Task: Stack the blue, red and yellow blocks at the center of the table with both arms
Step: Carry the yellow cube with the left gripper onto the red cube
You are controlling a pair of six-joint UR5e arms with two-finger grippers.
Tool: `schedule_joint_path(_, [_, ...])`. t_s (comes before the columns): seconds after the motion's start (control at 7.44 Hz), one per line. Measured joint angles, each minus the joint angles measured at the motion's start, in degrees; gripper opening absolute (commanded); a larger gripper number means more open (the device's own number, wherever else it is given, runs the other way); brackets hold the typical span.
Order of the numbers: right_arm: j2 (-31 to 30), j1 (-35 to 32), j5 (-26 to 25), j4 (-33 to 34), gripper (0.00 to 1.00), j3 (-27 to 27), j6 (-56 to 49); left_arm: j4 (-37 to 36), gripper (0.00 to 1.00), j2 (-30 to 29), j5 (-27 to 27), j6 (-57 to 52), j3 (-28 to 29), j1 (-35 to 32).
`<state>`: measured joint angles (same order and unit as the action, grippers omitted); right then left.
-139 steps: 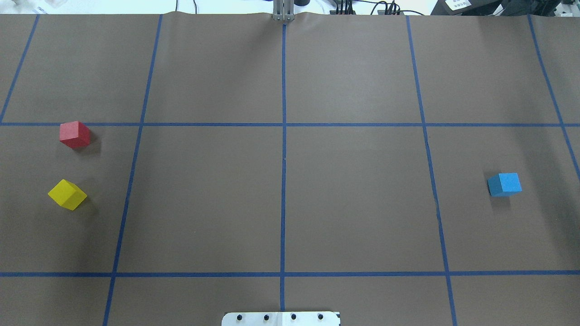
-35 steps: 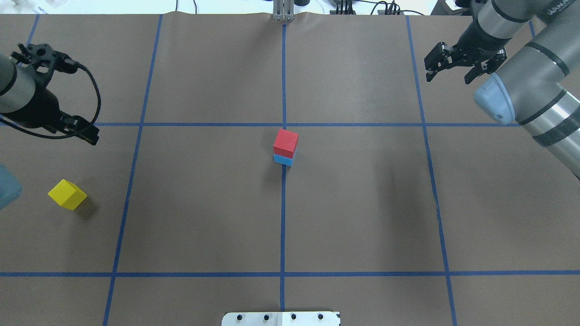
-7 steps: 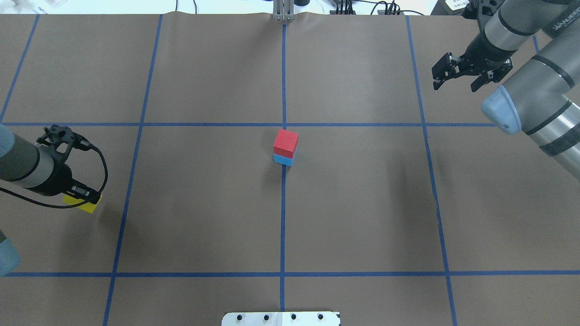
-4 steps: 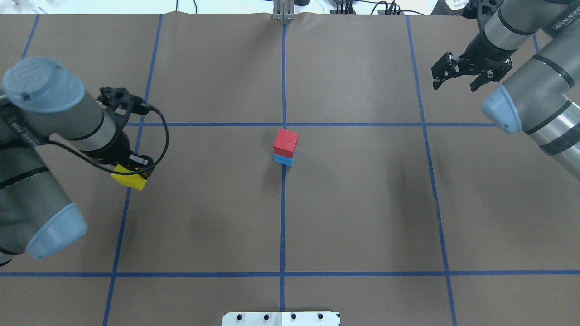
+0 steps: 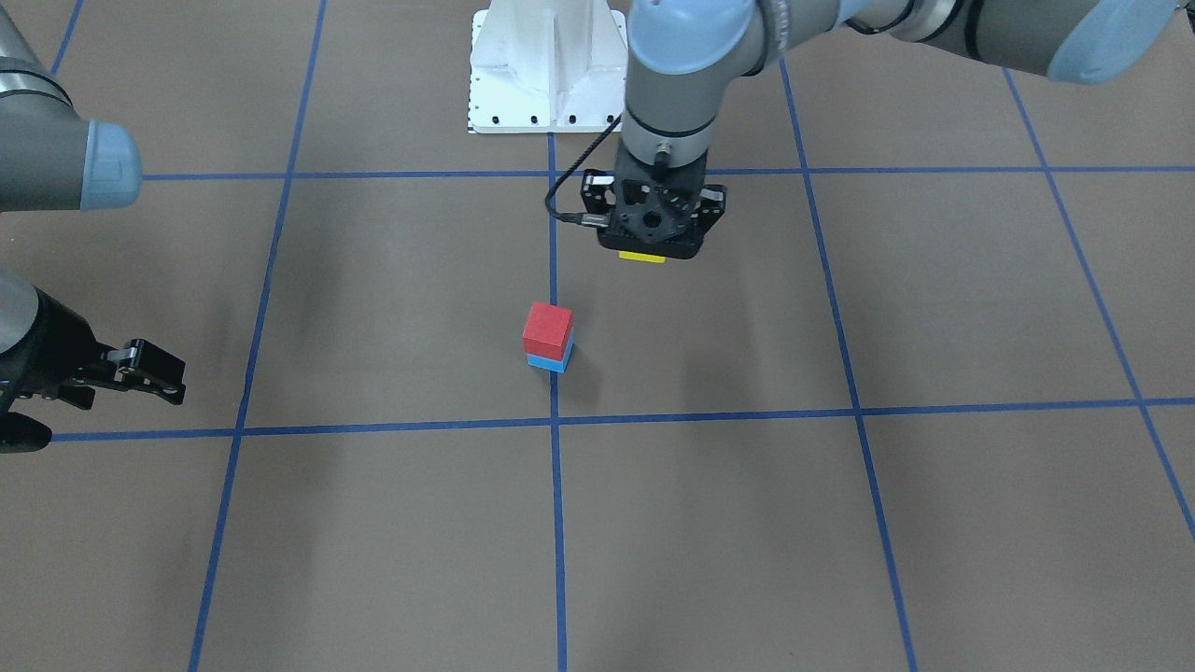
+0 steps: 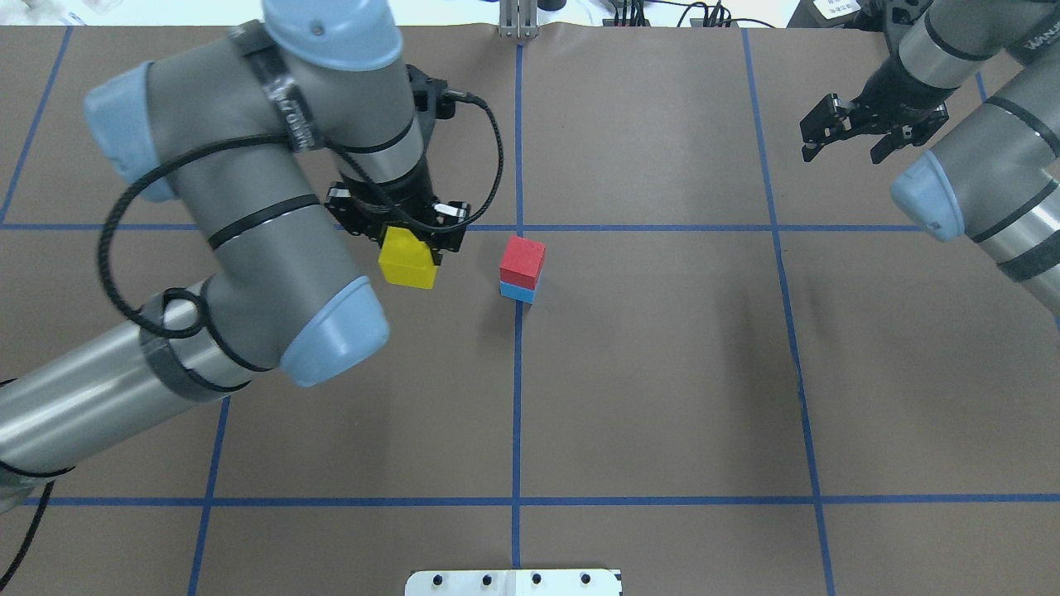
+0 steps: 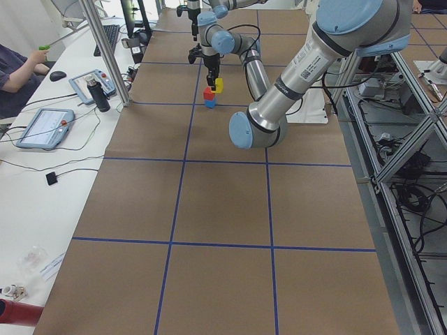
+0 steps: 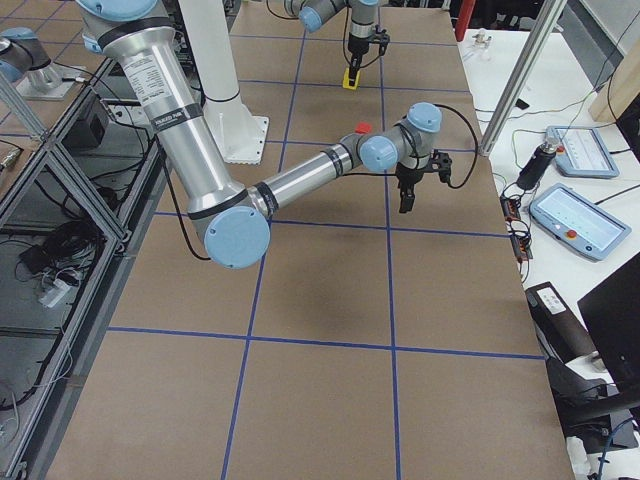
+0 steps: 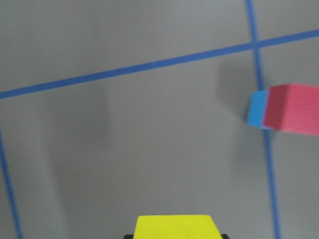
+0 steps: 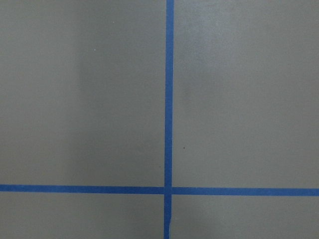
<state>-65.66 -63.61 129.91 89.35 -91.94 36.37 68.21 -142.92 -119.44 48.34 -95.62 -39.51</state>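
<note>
1. Since half a second ago the left arm has carried the yellow block [image 6: 407,263] from the left grid line towards the centre, and it now hangs just left of the stack
2. Left fingers [image 6: 439,244] are closed on the yellow block, holding it clear of the surface [image 6: 662,372]
3. Red block [image 6: 522,257] sits on the blue block [image 6: 517,291] on the middle line
4. Right fingers [image 6: 818,131] are spread wide, hold nothing and hover far right, well apart from the stack
</note>
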Motion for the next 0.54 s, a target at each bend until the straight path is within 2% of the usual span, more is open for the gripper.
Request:
schedule_joint_path(0.27, [-0.82,-1.20,0.24,0.03,0.99,0.00,-1.55,5.54,0.00,-4.26,-0.01,0.14,8.04,0.57])
schedule_joint_path(0.54, [-1.08,-1.60,0.47,0.01,0.99,-0.04,-1.79,9.79,0.00,-5.80,-0.01,0.07,12.59,0.82])
